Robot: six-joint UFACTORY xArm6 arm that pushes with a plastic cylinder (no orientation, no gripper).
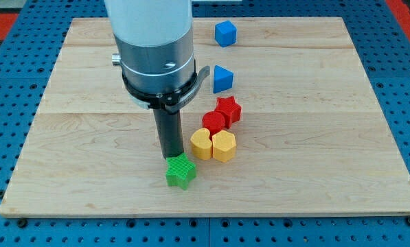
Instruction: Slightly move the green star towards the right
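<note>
The green star (180,171) lies on the wooden board (88,171) near the view's bottom, a little left of centre. My tip (171,156) stands just above the star's upper left edge in the view, touching it or very close to it. The rod comes down from the large white and grey arm body (156,48) at the view's top.
A yellow heart-like block (200,144) and a yellow hexagon (224,146) sit just right of the tip. A red cylinder (213,123) and a red star (227,110) lie above them. A blue triangle-like block (222,79) and a blue cube (225,33) lie further up.
</note>
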